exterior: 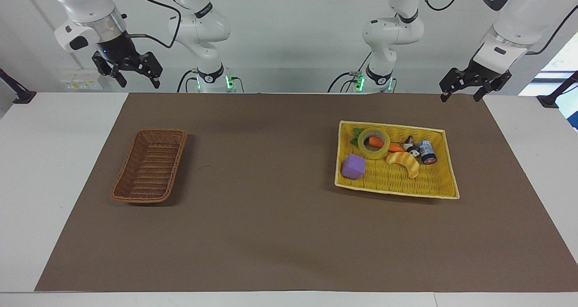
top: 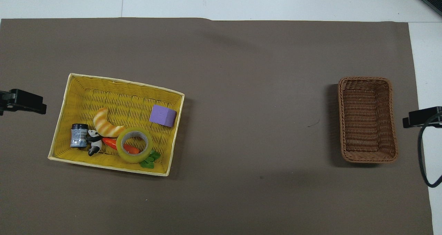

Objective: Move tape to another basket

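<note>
Tape (exterior: 374,143) lies inside yellow tray's (exterior: 445,165) rim, both end effectors (exterior: 461,91) (exterior: 133,75) raised, spread.

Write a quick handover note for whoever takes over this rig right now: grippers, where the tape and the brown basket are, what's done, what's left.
Left gripper: open, empty, raised over the table edge nearest the robots, at the left arm's end.
Right gripper: open, empty, raised at the right arm's end, not over the brown basket.
Tape: lying flat in the yellow tray basket, on top of a toy carrot, beside the croissant toy.
Brown basket: nothing in it, at the right arm's end of the mat.
Done: nothing yet; tape untouched.
Left: grasp the tape, lift it clear of the carrot, carry it to the brown basket, release.
</note>
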